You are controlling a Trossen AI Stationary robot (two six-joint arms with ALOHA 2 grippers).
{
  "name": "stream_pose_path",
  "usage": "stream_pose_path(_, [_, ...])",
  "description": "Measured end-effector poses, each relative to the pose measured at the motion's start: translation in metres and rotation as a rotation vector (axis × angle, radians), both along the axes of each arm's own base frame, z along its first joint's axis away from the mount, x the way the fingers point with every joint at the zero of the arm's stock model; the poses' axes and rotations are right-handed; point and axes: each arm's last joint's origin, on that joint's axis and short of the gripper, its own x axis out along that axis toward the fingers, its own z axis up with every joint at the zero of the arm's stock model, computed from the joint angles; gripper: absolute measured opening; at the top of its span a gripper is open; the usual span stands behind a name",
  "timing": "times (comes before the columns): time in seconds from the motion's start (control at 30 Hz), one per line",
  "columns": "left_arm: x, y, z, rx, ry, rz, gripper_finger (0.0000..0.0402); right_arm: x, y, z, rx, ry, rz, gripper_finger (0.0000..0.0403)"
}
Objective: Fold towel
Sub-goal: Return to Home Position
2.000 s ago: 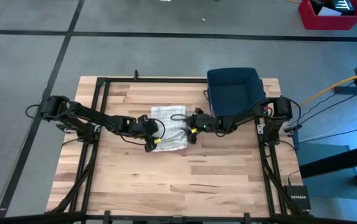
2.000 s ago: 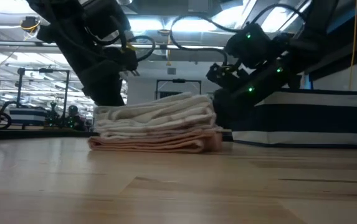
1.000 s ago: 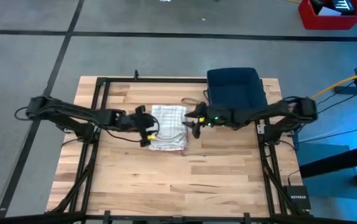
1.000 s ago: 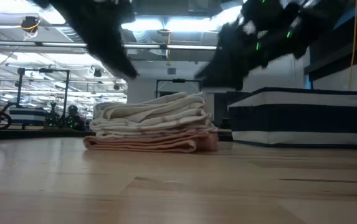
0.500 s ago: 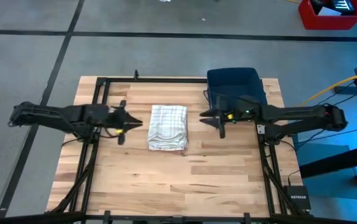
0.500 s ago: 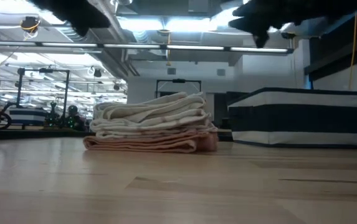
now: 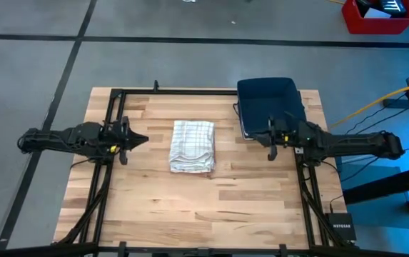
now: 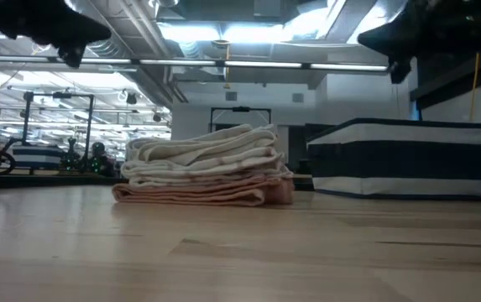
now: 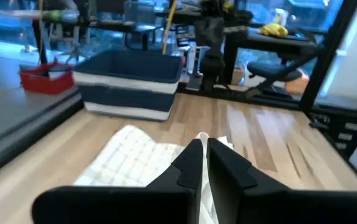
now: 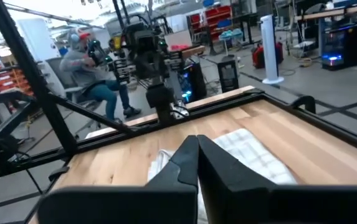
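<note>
The folded towels [image 7: 192,145] lie stacked near the middle of the desk [image 7: 190,207], pale ones on top of the brown towel [image 8: 202,195], the dark blue bin [image 7: 268,103] close by. The left pincer [image 7: 141,140] hangs clear of the stack on one side, the right pincer [image 7: 256,135] on the other beside the bin, both pressed together, holding nothing.

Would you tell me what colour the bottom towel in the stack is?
The bottom towel is pinkish brown, best in low view.
</note>
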Motion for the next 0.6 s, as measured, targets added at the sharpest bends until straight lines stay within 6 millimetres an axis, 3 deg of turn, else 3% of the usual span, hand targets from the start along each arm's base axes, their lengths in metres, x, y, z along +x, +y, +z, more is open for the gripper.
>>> stream_pose_path(0.33, [-0.005, 0.001, -0.034, 0.006, 0.014, 0.026, 0.0017, -0.020, 0.012, -0.032, 0.000, -0.035, 0.006, 0.0007])
stream_pose_path(0.6, [-0.013, 0.001, -0.039, -0.006, -0.067, 0.023, 0.0017, -0.035, 0.014, -0.055, 0.002, -0.089, 0.007, 0.0003])
